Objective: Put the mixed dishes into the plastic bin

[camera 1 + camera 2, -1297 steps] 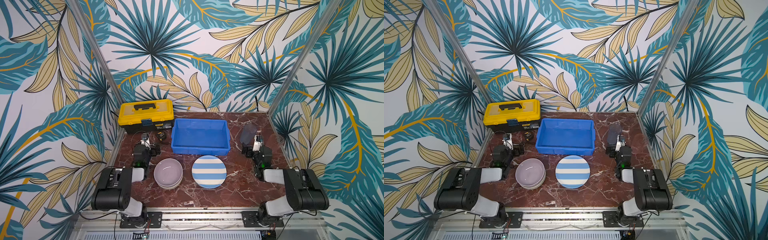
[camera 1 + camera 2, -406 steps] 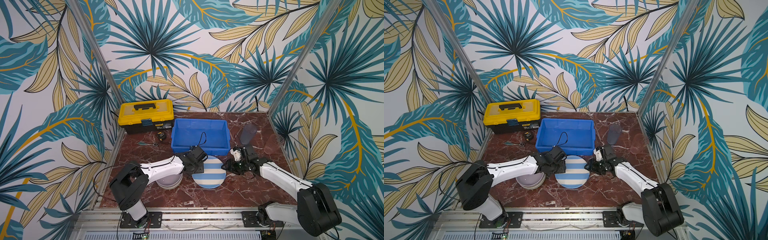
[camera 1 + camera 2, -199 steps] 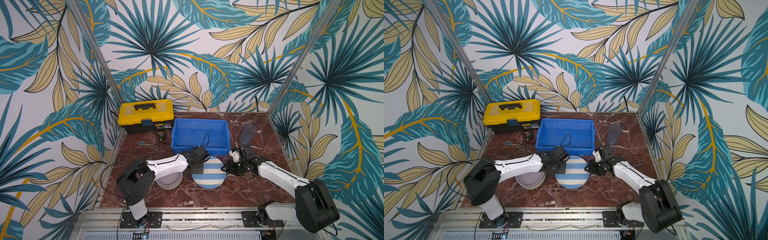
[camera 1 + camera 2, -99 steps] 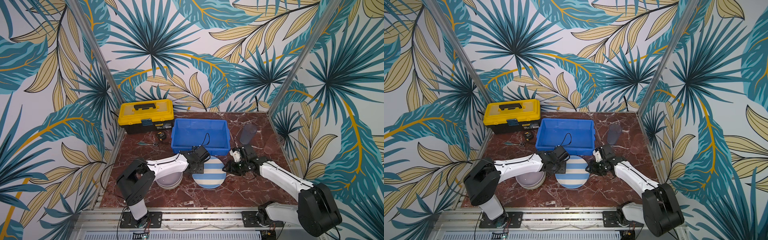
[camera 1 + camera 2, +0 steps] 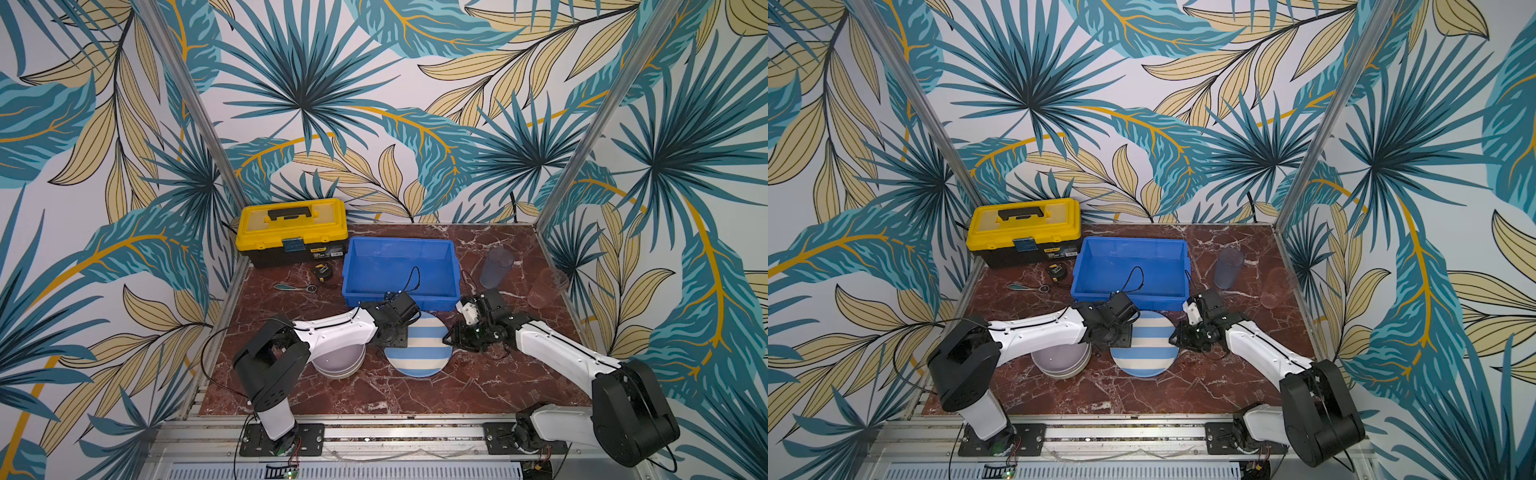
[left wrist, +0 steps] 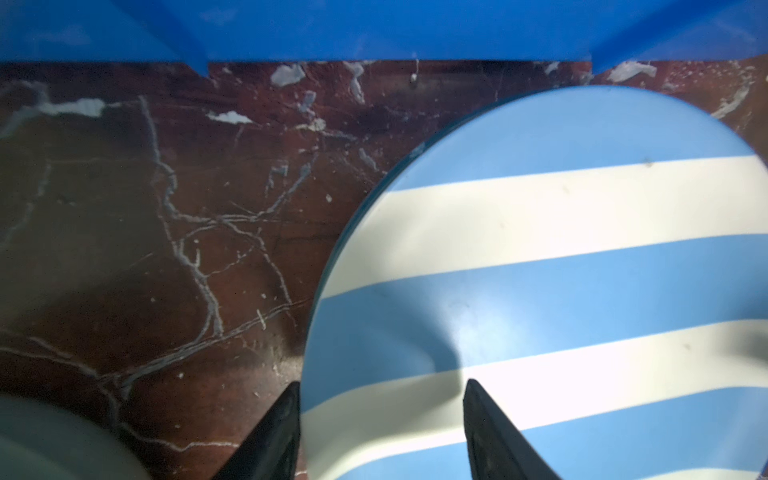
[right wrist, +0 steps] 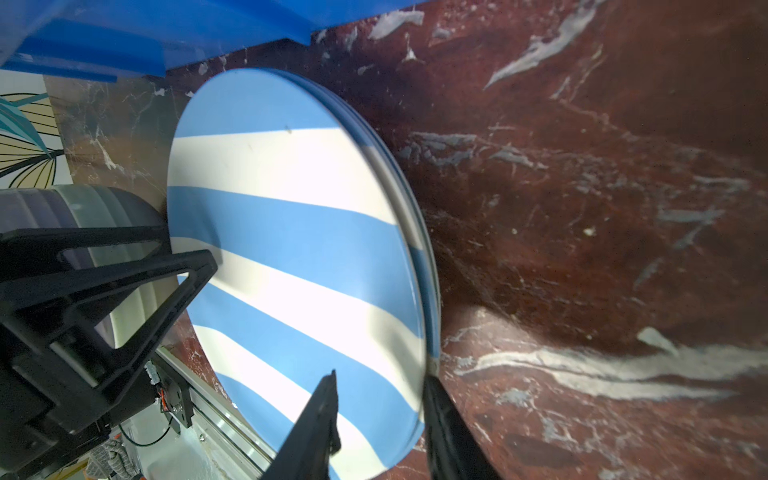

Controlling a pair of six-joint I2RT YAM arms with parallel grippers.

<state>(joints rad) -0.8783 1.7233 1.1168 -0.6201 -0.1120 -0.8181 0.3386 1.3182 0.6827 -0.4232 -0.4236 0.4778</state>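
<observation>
Two claws flank the striped plate (image 5: 419, 348), which lies flat on the worktop (image 5: 415, 395) just in front of the bin (image 5: 361, 300). The left claw (image 6: 382, 382) stands fairly wide and straddles the plate's rim, one finger outside over the marble and the other over the striped face. It holds nothing. The right claw (image 7: 381, 374) sits at the opposite rim with a narrow gap, one finger over the face and the other at the edge, and no firm pinch shows. In the right wrist view more rims show under the top plate, so this looks like a stack.

The bin is empty, so the task is at its start. The step in hand seems to be getting hold of the first plate. The bowls (image 5: 338, 365) sit nested beside the left arm. The bluish tumbler (image 5: 494, 268) and pinkish tumbler (image 5: 546, 286) stand upright to the right of the bin.

Next, I judge, the right claw needs its lower finger under the rim. Then comes a clamp, a lift clear of the bin's near wall and a short carry over it. A thin rim may slip, or several plates may rise together.
</observation>
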